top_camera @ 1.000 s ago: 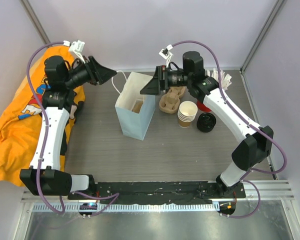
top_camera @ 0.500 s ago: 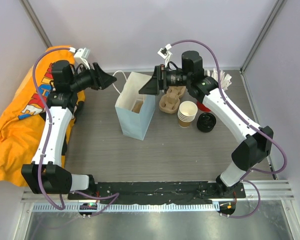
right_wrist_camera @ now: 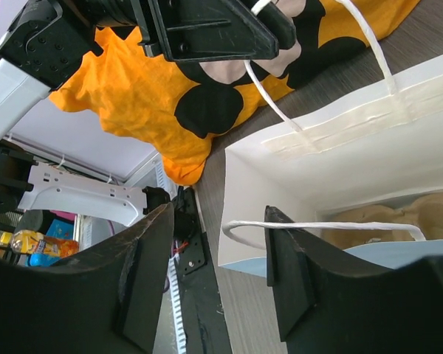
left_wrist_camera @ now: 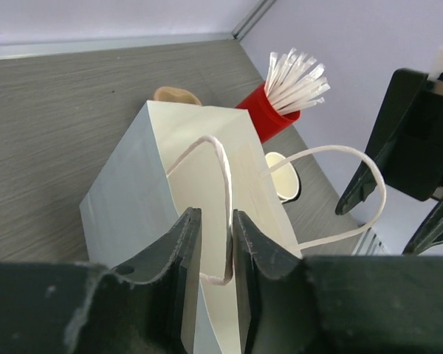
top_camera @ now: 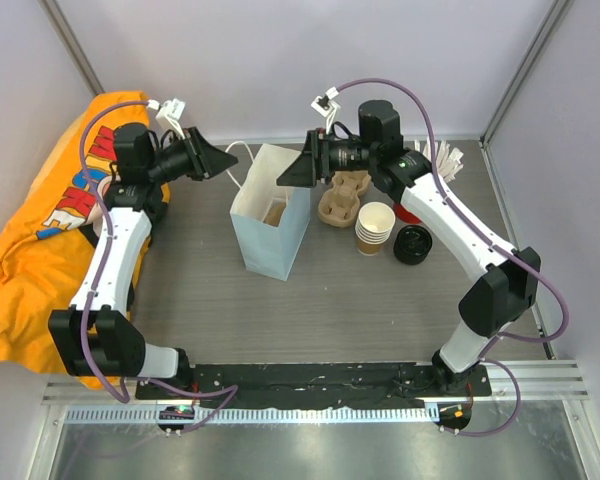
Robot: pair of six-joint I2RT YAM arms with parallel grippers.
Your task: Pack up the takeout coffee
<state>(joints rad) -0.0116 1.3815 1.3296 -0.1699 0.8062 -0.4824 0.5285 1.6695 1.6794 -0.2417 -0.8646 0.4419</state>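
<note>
Although a brown object point(top_camera: 273, 213) lies inside the open white paper bag point(top_camera: 266, 250), it cannot be confirmed as the takeout coffee. Left gripper point(left_wrist_camera: 216, 221): jaws narrow but not closed, straddling the bag's left handle cord point(left_wrist_camera: 226, 166). Right gripper point(right_wrist_camera: 218, 221): jaws wide, straddling the right handle cord point(right_wrist_camera: 321, 225) without pinching it. Stacked cups point(top_camera: 375, 227) stand right of the bag.
</note>
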